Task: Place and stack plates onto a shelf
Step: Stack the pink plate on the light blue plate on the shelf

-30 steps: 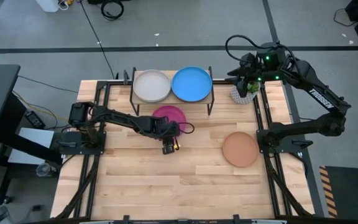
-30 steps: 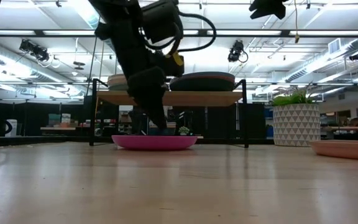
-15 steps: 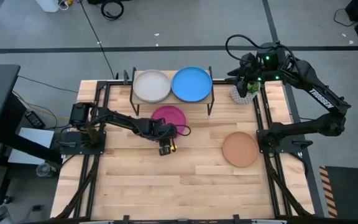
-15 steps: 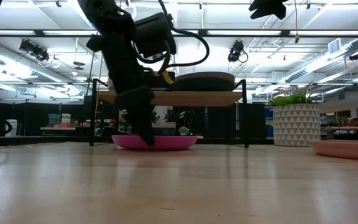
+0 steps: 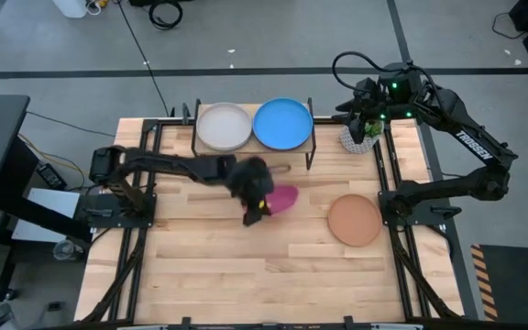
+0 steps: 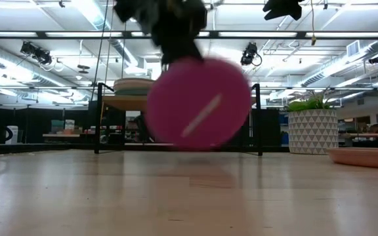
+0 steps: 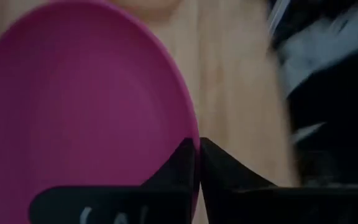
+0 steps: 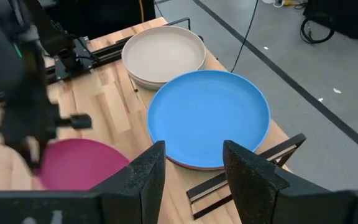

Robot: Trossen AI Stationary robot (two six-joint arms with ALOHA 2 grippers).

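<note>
Left gripper (image 7: 197, 163) pinches magenta plate (image 5: 283, 198) by its rim, tilted above desk (image 5: 273, 266), shelf (image 5: 309, 147) just beyond.

The magenta plate (image 7: 86, 106) looks like smooth matt plastic, and the blue plate (image 8: 209, 118) and cream-white plate (image 8: 163, 55) show the same dull, even finish. The tabletop (image 5: 246, 266) is pale slatted wood with a light sheen. The shelf (image 6: 231, 103) pairs a light-wood board with thin black metal legs.

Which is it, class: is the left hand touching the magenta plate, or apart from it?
Touching. The left wrist view shows the left hand with both fingers closed on the rim of the magenta plate; the low view shows the plate lifted off the table.
</note>
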